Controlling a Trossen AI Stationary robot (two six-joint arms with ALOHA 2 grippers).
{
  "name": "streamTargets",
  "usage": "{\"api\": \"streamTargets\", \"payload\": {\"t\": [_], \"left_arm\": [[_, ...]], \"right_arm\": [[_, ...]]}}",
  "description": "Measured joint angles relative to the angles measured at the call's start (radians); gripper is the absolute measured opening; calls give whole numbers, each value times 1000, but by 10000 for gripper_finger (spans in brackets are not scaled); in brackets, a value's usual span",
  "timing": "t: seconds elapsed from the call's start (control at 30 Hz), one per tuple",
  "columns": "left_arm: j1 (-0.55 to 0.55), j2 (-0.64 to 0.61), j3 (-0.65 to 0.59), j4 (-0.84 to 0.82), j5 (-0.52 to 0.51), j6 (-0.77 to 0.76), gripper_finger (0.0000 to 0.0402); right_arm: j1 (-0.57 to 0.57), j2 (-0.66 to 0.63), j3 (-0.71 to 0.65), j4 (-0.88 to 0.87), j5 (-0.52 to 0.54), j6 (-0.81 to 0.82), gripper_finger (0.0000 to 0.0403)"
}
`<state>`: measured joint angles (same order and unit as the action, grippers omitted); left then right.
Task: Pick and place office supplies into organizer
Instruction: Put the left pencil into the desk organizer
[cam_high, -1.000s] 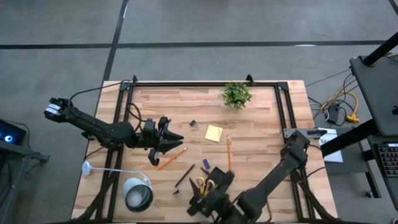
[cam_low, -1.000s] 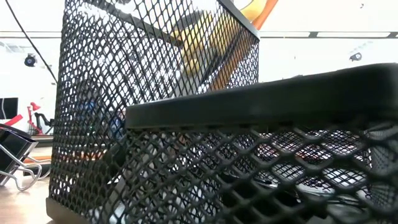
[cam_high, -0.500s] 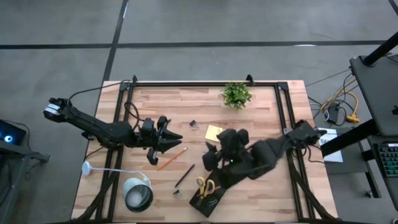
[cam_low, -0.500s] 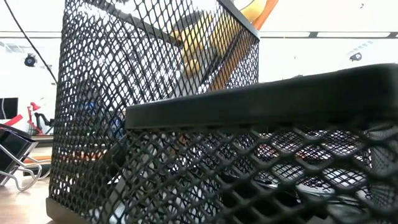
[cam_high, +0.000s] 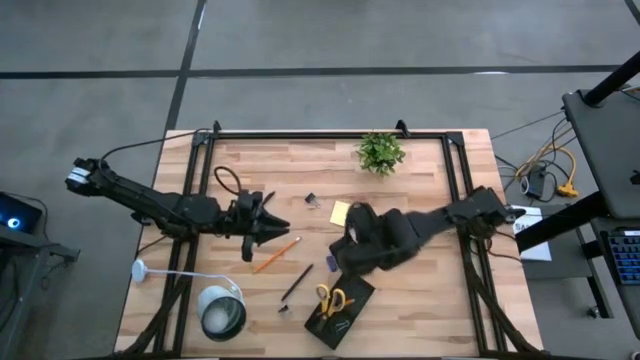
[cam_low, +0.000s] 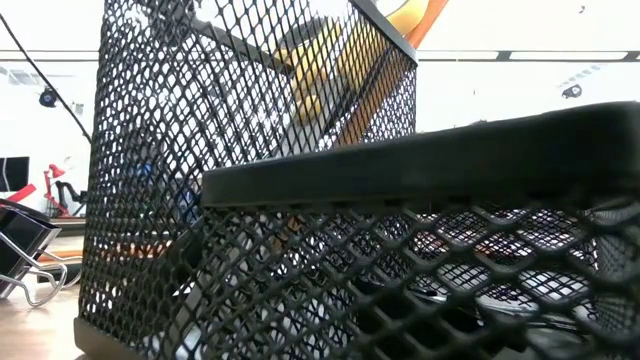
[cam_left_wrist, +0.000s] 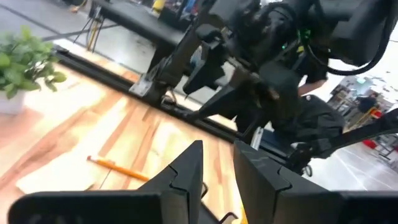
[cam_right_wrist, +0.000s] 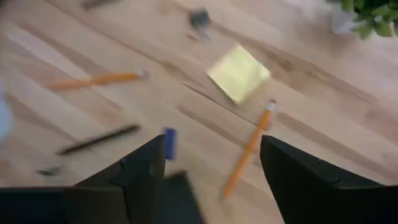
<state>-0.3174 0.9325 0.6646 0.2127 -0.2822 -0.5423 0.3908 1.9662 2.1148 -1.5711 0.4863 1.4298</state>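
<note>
Up above a pencil (cam_right_wrist: 245, 157) on the surface (cam_high: 420, 165), right end effector (cam_right_wrist: 211, 171) open wide, holding nothing; left end effector (cam_left_wrist: 217, 177) open a crack, empty, near another pencil (cam_high: 275, 254)

The right arm (cam_high: 420, 232) has swung up from the organizer (cam_high: 339, 309) at the table's near edge to mid-table, covering the pencil there.

no readable text, no labels, no brands, no numbers
</note>
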Motion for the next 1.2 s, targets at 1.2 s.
{"api": "streamTargets", "payload": {"t": [1.2], "left_arm": [[31, 5, 23, -182, 38, 4, 73]], "right_arm": [[-213, -523, -981, 556, -313, 214, 242]]}}
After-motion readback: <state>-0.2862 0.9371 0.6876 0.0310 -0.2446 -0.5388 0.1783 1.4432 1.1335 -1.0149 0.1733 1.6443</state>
